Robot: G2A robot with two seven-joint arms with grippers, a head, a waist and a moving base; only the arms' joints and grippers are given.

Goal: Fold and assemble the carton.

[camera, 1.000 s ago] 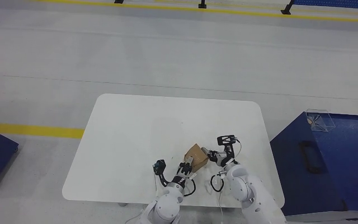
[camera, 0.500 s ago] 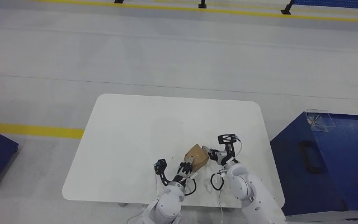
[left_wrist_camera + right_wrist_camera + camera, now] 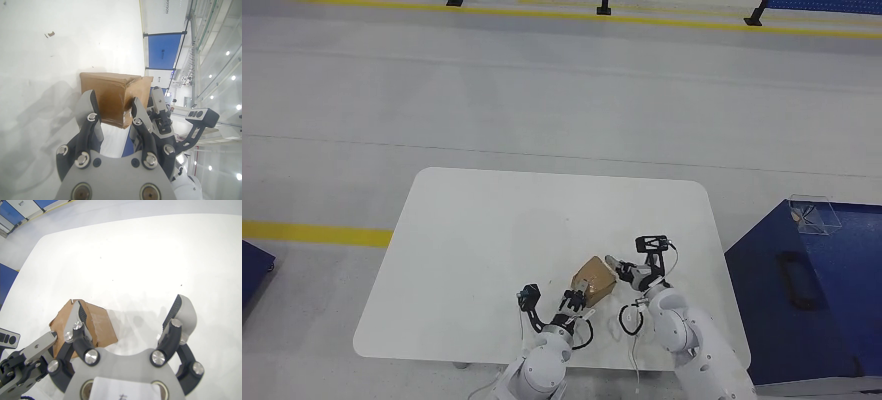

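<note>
Within left gripper (image 3: 114,99) sits carton (image 3: 105,83).

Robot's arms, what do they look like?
The left arm and right arm have glossy white shells; a looped black cable hangs by the right wrist. The left gripper and right gripper have silver-grey fingers, ribbed black pads, black links and shiny round bolts.

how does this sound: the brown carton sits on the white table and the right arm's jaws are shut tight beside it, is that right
Not quite. The right gripper has its jaws spread wide open, not shut, as the right wrist view shows. The rest holds: the brown carton sits on the white table, with that gripper beside it.
</note>
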